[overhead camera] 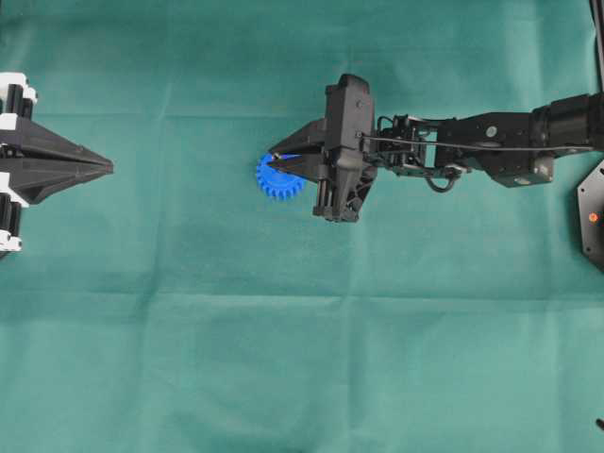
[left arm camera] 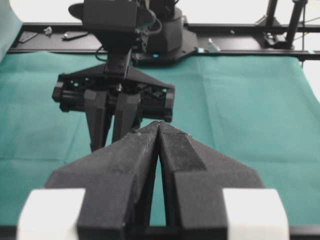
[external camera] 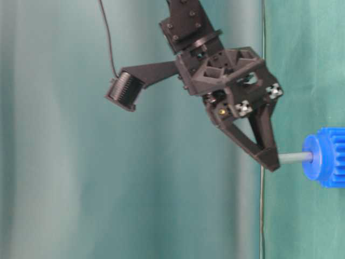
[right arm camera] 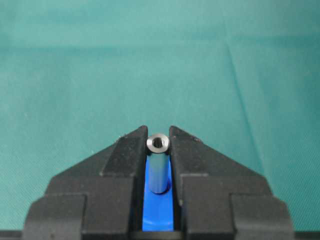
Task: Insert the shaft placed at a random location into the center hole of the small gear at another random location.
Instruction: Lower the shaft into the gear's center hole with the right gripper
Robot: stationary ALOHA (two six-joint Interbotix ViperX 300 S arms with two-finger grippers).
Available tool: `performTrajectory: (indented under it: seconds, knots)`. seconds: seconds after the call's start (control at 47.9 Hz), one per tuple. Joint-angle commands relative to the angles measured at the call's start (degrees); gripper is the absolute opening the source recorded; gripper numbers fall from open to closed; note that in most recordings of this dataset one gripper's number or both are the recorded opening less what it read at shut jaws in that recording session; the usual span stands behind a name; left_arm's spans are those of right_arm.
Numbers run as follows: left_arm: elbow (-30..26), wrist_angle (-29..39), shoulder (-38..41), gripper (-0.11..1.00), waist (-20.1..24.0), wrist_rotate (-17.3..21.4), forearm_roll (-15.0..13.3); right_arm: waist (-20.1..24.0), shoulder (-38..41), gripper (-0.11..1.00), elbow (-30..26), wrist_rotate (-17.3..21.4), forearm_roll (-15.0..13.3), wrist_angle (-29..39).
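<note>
1. Green cloth [overhead camera: 283, 359] covers the whole work surface, with faint fold lines across it; a black frame rail runs along the far edge in the left wrist view.
2. Blue gear [overhead camera: 274, 181], toothed plastic, lies flat on the cloth near the middle of the overhead view, partly hidden under the right gripper. In the table-level view its raised hub [external camera: 311, 156] shows at the right edge.
3. Metal pin [right arm camera: 158, 167], short, silvery-grey, with a hollow shiny end. It stands in the gear's hub, its lower end at the hub's middle; the hole itself is hidden by the pin.
4. Right gripper [right arm camera: 158, 142], black, reaches in from the right of the overhead view and sits over the gear. Its two fingers are clamped on the pin's upper end, one on each side, touching it.
5. Left gripper [overhead camera: 106, 167], black with white blocks behind it, hangs at the left edge of the overhead view, well apart from the gear. Its fingers are pressed together with nothing between them.
</note>
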Motion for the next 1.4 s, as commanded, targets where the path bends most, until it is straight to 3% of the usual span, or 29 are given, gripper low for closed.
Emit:
performTrajectory:
  seconds: [0.0, 1.252, 1.294, 1.378]
  knots:
    - [-1.32, -0.53, 0.18, 0.00, 0.09, -0.09, 0.18, -0.44, -0.18, 0.13, -0.79, -0.97, -0.18, -1.05]
    - [-1.23, -0.53, 0.44, 0.00, 0.09, -0.09, 0.18, -0.44, 3.34, 0.14, -0.62, -0.44, 0.18, -2.29]
    - [-1.23, -0.53, 0.44, 0.00, 0.09, -0.09, 0.18, -0.44, 3.34, 0.18, -0.70, -0.44, 0.18, -2.29]
    - [-1.23, -0.53, 0.44, 0.00, 0.09, -0.09, 0.18, -0.44, 3.25, 0.41, -0.88, -0.35, 0.53, -2.29]
